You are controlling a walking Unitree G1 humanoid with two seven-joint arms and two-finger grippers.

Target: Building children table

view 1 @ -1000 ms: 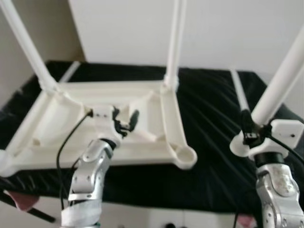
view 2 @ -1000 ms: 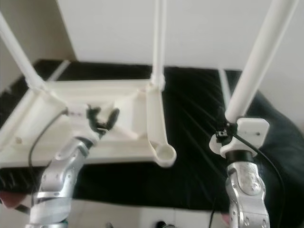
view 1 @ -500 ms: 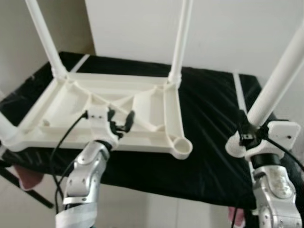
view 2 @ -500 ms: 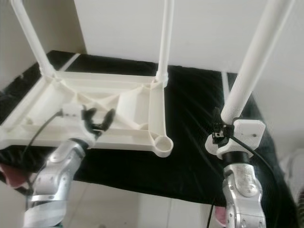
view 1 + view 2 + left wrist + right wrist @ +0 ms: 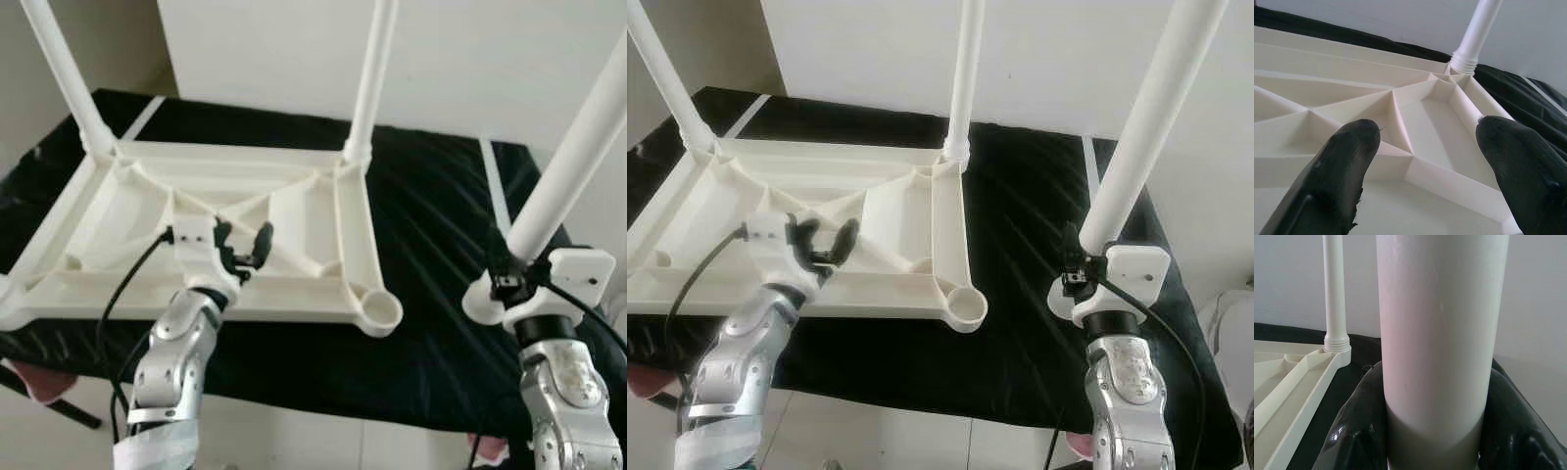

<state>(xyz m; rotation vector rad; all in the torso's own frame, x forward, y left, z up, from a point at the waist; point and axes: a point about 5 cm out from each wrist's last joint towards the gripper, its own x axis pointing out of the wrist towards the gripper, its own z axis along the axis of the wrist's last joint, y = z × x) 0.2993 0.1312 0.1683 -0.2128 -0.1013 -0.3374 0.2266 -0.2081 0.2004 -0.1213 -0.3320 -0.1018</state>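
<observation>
A white plastic tabletop [image 5: 196, 235] lies upside down on a bench draped in black cloth [image 5: 441, 245], filling the left and centre of the head views, its ribbed underside facing up. Two white legs stand upright from its far corners: one at the upper left [image 5: 64, 78], one at the upper centre [image 5: 370, 83]. The near right corner shows an open round socket [image 5: 380, 311]. The left claw [image 5: 240, 245] hovers low over the ribbed underside near the tabletop's front edge, its black fingers [image 5: 1347, 161] spread wide with nothing between them. At the right of the frame, the right claw [image 5: 1080, 262] is closed around the lower end of a loose white leg [image 5: 1146, 127], held tilted upward over the cloth, well apart from the socket.
</observation>
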